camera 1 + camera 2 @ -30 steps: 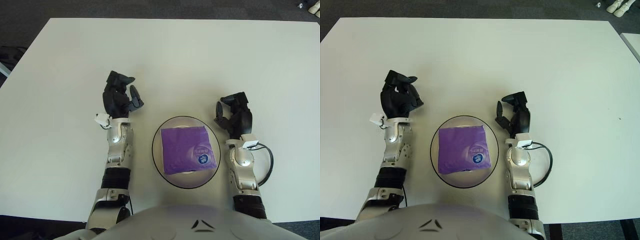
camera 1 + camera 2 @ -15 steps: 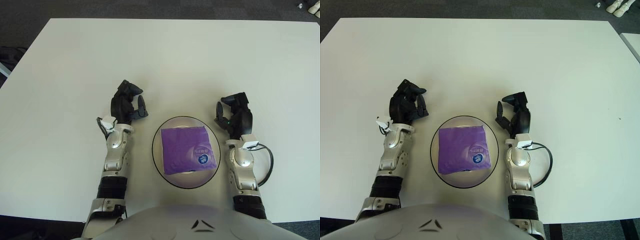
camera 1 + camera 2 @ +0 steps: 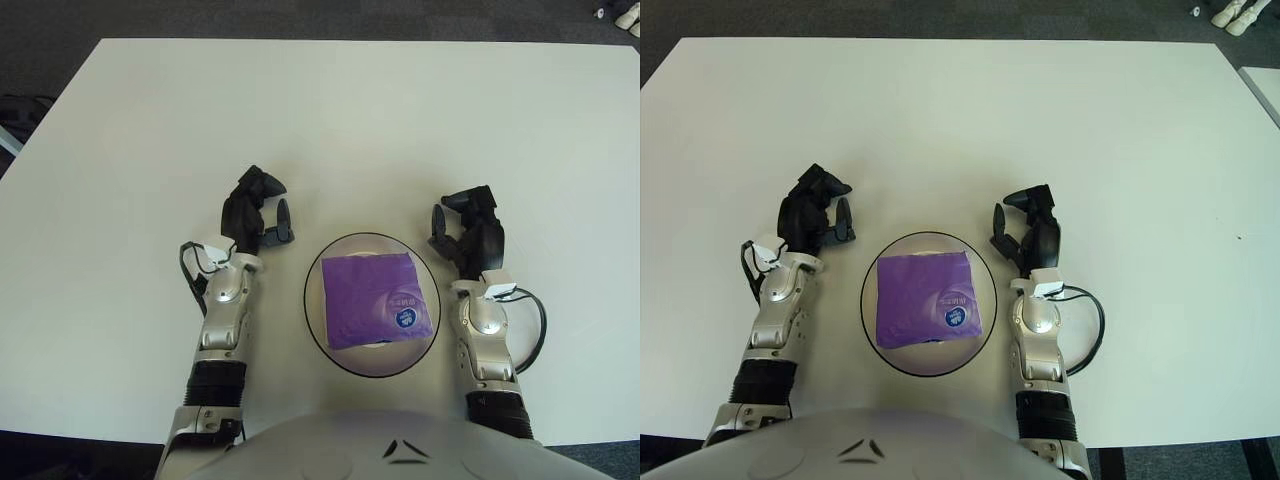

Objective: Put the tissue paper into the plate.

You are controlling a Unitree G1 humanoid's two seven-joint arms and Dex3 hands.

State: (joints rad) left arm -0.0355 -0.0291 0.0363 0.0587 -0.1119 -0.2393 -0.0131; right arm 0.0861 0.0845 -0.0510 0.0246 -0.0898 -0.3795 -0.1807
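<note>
The purple tissue pack (image 3: 378, 298) lies in the plate (image 3: 318, 320), with the empty, loosely curled left hand (image 3: 256, 212) at 10 o'clock and right hand (image 3: 468, 232) at 2 o'clock.

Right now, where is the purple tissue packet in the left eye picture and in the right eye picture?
Left eye view: the purple tissue packet lies in the plate, right of centre, low in the picture.
Right eye view: the same packet shows left of centre, low.
Shared landmark: the right hand, just right of the plate in both.

White table (image 3: 350, 120) (dark floor (image 3: 300, 15) beyond)
</note>
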